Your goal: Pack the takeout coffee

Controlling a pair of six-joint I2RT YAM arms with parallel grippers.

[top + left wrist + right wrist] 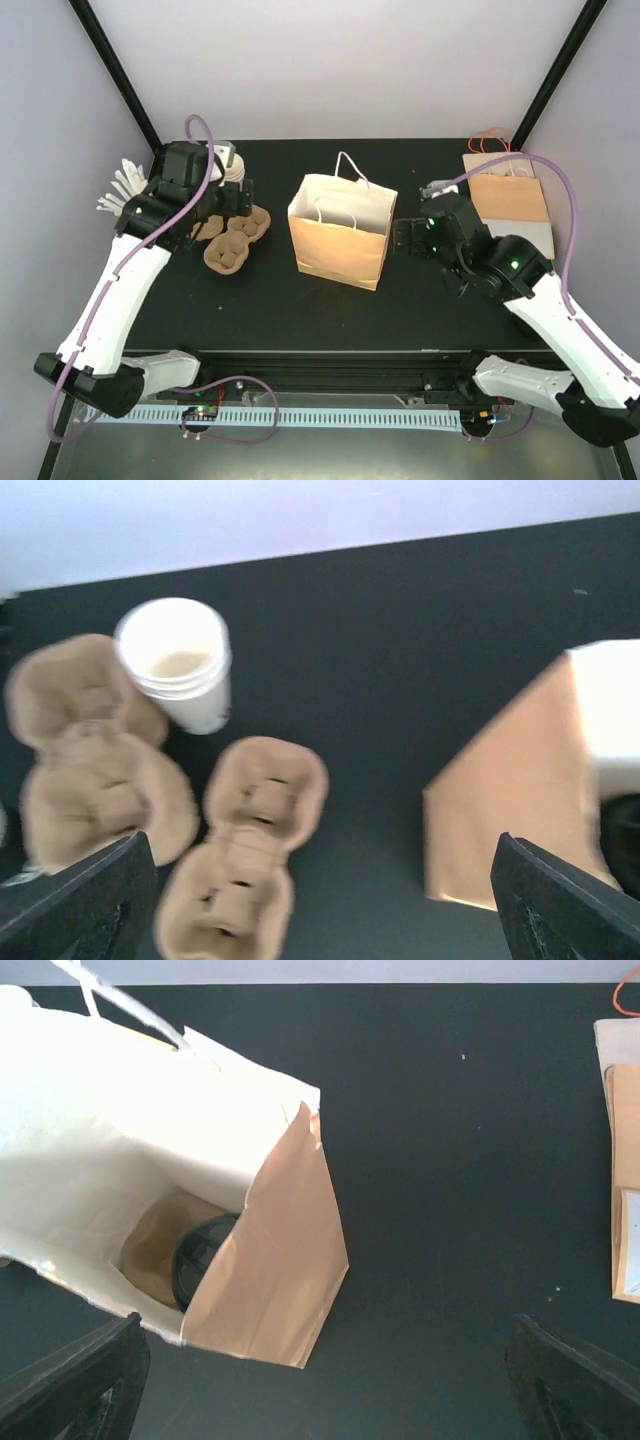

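Observation:
The brown paper bag [338,240] stands open in the middle of the table. In the right wrist view its white inside shows, and the takeout coffee [198,1260] stands at the bottom of the bag [280,1260]; only part of its black lid shows. My right gripper [402,238] is open and empty, just right of the bag, and in its own view [320,1360] it is above bare table. My left gripper [238,200] is open and empty above the pulp cup carriers, also in its own view [320,880].
Two tan pulp cup carriers [250,840] [90,750] lie at the left. A stack of lidless white cups [180,660] stands behind them. White stirrers [120,185] stick out at the far left. Flat paper bags [505,195] lie at the back right.

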